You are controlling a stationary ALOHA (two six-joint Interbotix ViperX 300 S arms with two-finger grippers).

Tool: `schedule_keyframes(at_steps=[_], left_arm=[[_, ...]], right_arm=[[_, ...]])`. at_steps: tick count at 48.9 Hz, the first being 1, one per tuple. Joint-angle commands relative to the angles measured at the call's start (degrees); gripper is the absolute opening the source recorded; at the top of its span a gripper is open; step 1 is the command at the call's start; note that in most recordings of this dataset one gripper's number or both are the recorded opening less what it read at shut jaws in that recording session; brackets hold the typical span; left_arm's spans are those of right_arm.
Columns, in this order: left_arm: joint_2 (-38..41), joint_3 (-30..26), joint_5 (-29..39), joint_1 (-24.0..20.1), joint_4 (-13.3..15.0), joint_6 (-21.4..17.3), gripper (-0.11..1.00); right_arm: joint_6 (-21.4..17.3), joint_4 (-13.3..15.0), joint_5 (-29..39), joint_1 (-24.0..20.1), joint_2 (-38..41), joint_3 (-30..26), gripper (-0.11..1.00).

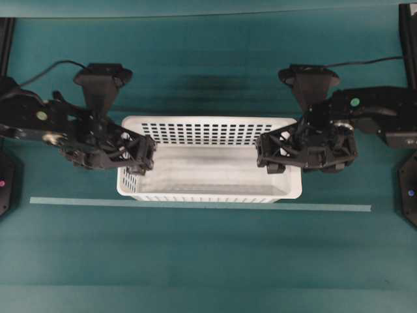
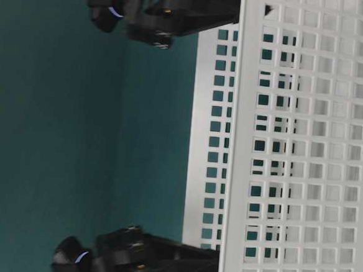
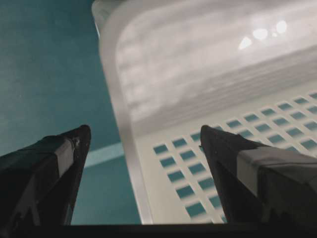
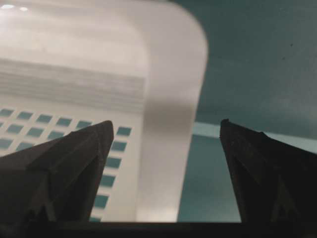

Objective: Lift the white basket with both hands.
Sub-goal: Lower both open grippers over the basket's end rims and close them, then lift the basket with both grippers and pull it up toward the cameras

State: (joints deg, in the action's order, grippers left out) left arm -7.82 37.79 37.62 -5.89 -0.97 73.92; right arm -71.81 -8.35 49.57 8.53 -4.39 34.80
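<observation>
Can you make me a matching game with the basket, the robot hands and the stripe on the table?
Things:
1. large white slotted plastic basket
2. black left gripper
3. black right gripper
4. thin pale tape stripe

Places:
A. open over the basket's right end
B. in front of the basket
C. between both grippers
D. open over the basket's left end

Pairs: 1-C, 2-D, 3-A, 4-B

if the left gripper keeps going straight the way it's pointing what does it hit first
Probably the white basket: the open left gripper straddles its end rim, one finger outside, the other inside. The rim would likely come between the fingers first, though depth is unclear.
</observation>
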Motion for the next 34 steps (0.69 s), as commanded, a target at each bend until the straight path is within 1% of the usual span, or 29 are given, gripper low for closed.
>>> schedule_keyframes(at_steps=[1,8,34], left_arm=[[2.2,-0.4,-1.4,-0.2,-0.2,-0.2,0.92],[3.1,0.0,-3.0,-0.2,-0.3,-0.1,0.92],[3.3,1.1,-4.0,-0.2,-0.2,-0.1,0.91]], right_arm=[[0.0,0.3,-1.2,0.0,1.8,0.3,0.9],[-0.1,0.3,-3.0,0.1,1.8,0.6,0.9],[-0.1,0.3,-5.7,0.2,3.3,1.1,0.9]])
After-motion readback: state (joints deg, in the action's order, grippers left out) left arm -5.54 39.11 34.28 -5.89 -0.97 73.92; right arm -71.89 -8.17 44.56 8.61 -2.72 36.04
